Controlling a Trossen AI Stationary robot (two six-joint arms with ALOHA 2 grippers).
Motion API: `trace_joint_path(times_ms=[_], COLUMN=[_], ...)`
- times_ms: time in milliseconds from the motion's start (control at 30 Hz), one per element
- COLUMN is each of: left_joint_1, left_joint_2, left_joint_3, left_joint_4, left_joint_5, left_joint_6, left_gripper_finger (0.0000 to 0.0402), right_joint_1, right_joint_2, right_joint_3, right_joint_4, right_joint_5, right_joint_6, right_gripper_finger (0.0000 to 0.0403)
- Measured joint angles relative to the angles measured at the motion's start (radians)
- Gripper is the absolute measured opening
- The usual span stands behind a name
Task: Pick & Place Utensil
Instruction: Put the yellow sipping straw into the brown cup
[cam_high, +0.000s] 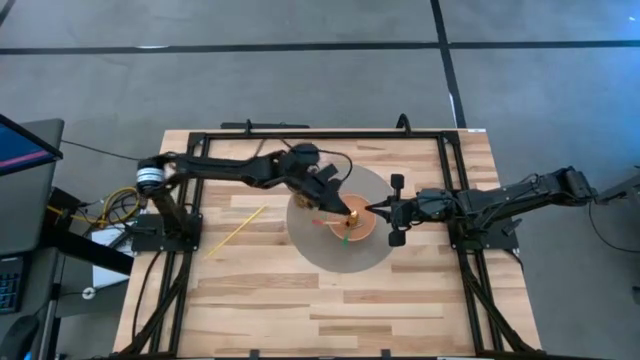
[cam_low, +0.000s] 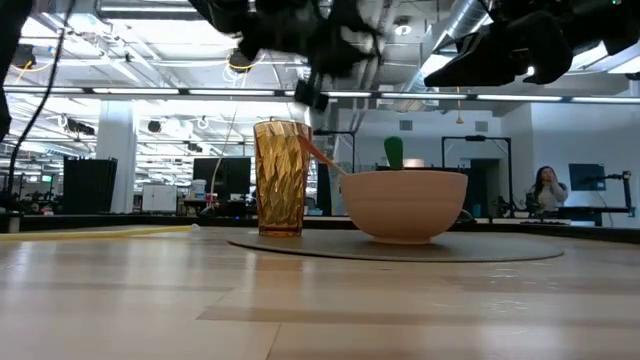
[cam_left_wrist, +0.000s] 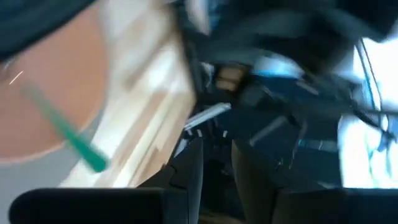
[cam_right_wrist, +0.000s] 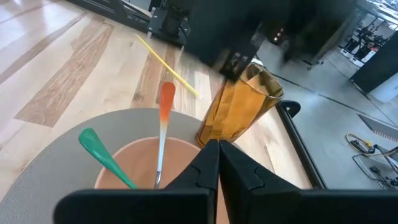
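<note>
A terracotta bowl (cam_high: 358, 226) and a tall amber glass (cam_low: 281, 178) stand on a round grey mat (cam_high: 320, 250). In the bowl lie a green utensil (cam_right_wrist: 102, 152) and an orange-headed utensil (cam_right_wrist: 165, 106), each leaning on the rim with its head sticking out. A yellow utensil (cam_high: 235, 231) lies flat on the wood to the left of the mat. My left gripper (cam_high: 338, 197) hovers open over the bowl's left side with nothing between its fingers. My right gripper (cam_right_wrist: 217, 158) is shut and empty, raised over the bowl's right rim.
Black frame rails (cam_high: 300, 134) run round the table's edges. Each arm's base (cam_high: 160, 232) stands at its own side of the table. Bare wood (cam_high: 330, 310) stretches along the near side. A person (cam_low: 546, 187) sits far off in the room behind.
</note>
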Motion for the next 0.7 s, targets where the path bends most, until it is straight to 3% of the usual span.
trace_joint_path(times_ms=[200, 367, 533, 700], left_joint_1=[-0.104, -0.243, -0.356, -0.424], left_joint_2=[-0.223, -0.39, -0.497, -0.538], left_joint_3=[0.0, 0.001, 0.001, 0.0], left_joint_4=[-0.013, -0.134, -0.411, -0.687], left_joint_5=[-0.111, -0.333, -0.592, -0.82], left_joint_6=[0.345, 0.579, 0.682, 0.675], left_gripper_finger=[0.0086, 0.0086, 0.0086, 0.0086], right_joint_1=[0.0, 0.0, 0.0, 0.0], right_joint_2=[0.0, 0.0, 0.0, 0.0], right_joint_3=[0.0, 0.0, 0.0, 0.0], right_joint_4=[0.0, 0.0, 0.0, 0.001], right_joint_5=[0.0, 0.0, 0.001, 0.001], right_joint_6=[0.0, 0.0, 0.0, 0.0], right_gripper_finger=[0.0005, 0.0004, 0.0002, 0.0002])
